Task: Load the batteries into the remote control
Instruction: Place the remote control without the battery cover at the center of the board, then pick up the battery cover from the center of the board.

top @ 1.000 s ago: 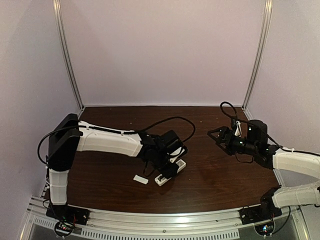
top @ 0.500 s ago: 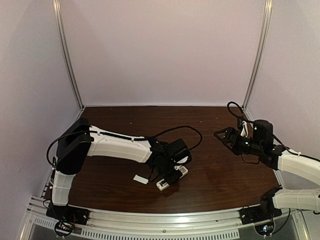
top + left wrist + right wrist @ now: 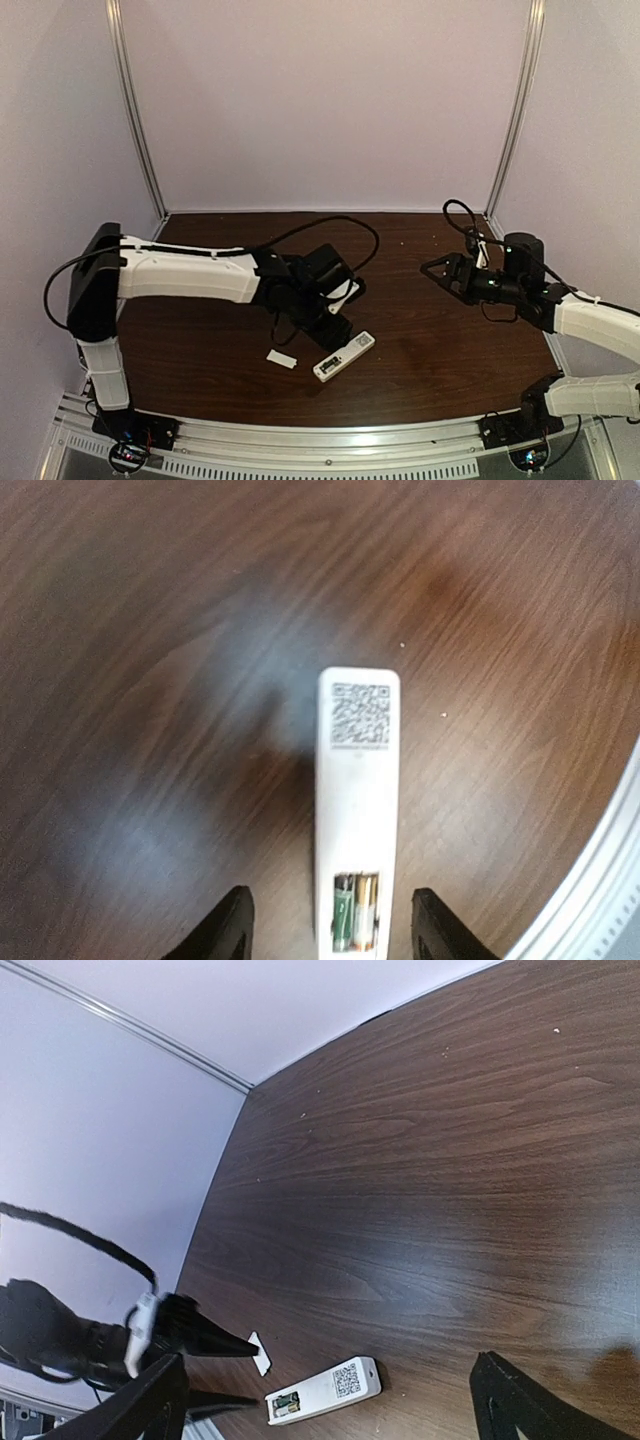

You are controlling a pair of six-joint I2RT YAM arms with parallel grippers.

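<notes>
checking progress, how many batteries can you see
2. Both batteries lie side by side in the open compartment of the remote control, partly cut off in the left wrist view.

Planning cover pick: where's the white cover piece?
Top view: white cover piece lies on the table near its front edge, left of the remote control.

A lab test booth — plain lilac walls, aluminium frame, dark wooden table.

The left tool has spread its jaws and lifted off the remote control, drawing back.
</notes>
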